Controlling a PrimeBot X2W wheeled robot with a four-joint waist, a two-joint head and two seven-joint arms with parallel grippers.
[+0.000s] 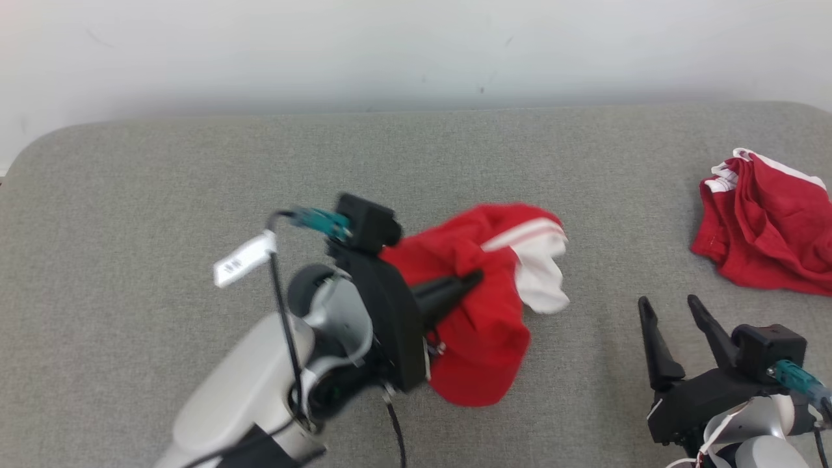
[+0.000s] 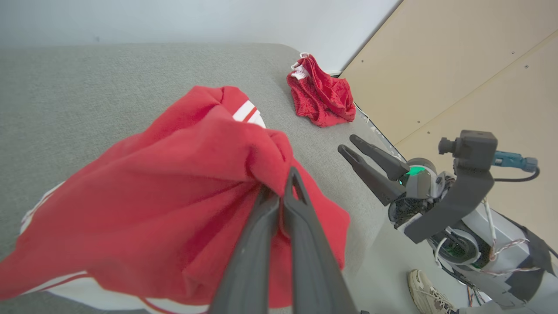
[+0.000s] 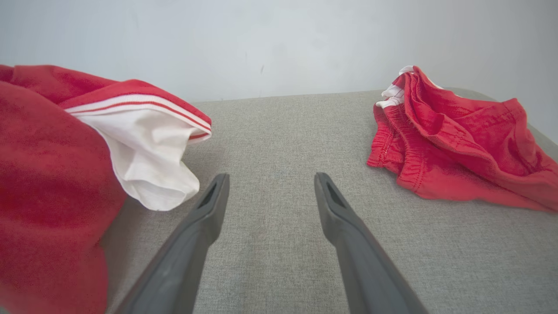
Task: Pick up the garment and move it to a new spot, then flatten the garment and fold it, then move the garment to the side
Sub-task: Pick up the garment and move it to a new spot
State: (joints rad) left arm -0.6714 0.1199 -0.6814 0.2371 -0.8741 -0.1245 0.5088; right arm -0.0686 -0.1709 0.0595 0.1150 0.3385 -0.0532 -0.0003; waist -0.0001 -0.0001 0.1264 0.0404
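Bright, even, diffuse light fills all three views, with no glare. In the head view the pale wall [image 1: 416, 45] is almost washed out and hazes into the grey cushion [image 1: 130, 195]. Shadows are faint and soft-edged. One lies straight below the red garment [image 3: 43, 174] in the right wrist view, so the light comes from overhead. Motion blur smears the left gripper [image 1: 478, 278], its arm [image 1: 260, 383] and the white tag [image 1: 245, 259]; the right gripper [image 1: 668, 300] is sharp. In both wrist views the fingers [image 2: 305, 244] loom large, stretched by the wide-angle lens.
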